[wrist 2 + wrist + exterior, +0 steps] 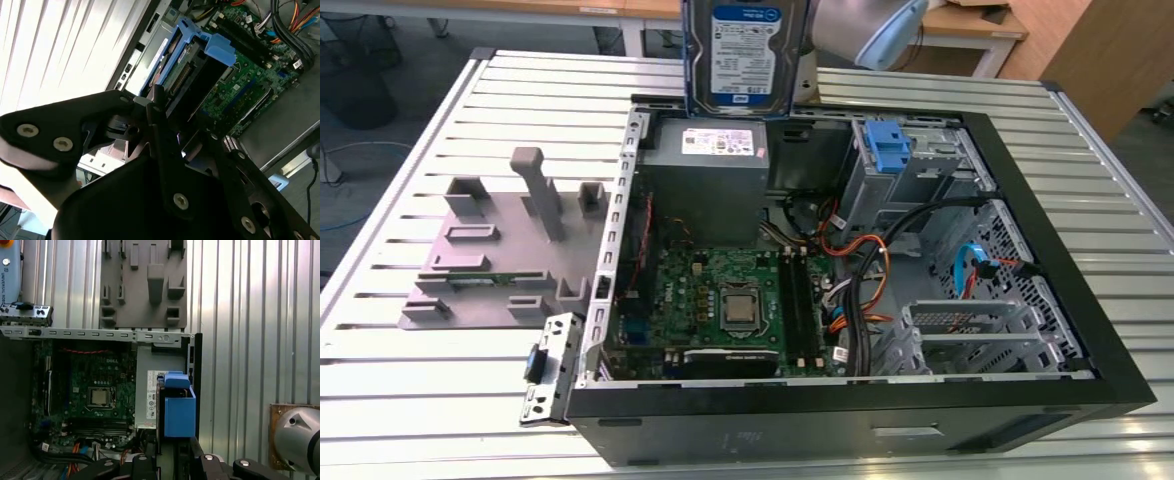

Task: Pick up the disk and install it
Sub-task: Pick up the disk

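The disk [744, 55], silver-grey with a white-and-blue label and blue side rails, hangs upright in the air over the far edge of the open computer case [1067, 290], just above the grey power supply [707, 165]. In the second wrist view my gripper [182, 117] is shut on the near end of the disk [192, 75], with its black fingers [157, 97] pressed against it. The first wrist view shows the disk edge-on by its blue rail [179, 410], rising from my gripper [172, 460] above the power supply [150, 397].
Inside the case lie the motherboard [727, 295], bundled cables [867, 270] and a blue latch piece [886, 150] at the drive bay. A grey fixture plate with upright pegs [500, 245] sits on the slatted metal table [400, 380] at the exterior view's left.
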Robot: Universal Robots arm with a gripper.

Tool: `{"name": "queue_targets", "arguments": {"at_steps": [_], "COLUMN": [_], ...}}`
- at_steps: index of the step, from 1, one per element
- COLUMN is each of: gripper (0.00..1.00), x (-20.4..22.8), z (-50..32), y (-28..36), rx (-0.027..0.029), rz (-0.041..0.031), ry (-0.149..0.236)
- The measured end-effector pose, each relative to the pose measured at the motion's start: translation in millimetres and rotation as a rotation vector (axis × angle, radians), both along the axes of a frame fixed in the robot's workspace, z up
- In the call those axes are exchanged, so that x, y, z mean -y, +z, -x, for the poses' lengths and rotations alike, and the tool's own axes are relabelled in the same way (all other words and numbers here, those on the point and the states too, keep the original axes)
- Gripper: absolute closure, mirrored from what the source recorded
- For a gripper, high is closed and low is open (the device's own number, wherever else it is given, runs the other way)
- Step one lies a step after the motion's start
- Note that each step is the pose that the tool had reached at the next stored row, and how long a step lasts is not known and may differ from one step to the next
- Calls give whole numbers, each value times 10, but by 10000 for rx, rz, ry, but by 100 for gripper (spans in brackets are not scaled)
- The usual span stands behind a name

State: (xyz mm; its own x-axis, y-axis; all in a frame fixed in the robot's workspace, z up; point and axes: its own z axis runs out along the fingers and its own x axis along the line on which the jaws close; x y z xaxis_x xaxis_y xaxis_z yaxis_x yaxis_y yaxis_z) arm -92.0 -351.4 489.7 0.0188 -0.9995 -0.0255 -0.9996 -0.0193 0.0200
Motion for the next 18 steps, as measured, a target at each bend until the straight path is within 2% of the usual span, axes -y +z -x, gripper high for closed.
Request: {"name": "queue_targets", "arguments": {"at_steps": [8, 14, 18], "gripper": [65, 65, 65], "x": [0, 0, 0], "z": [-225, -309, -318], "y": [-7, -23, -24], "rx": [0, 0, -1], "rz": [1, -1, 1], "ry": [0, -91, -108]}}
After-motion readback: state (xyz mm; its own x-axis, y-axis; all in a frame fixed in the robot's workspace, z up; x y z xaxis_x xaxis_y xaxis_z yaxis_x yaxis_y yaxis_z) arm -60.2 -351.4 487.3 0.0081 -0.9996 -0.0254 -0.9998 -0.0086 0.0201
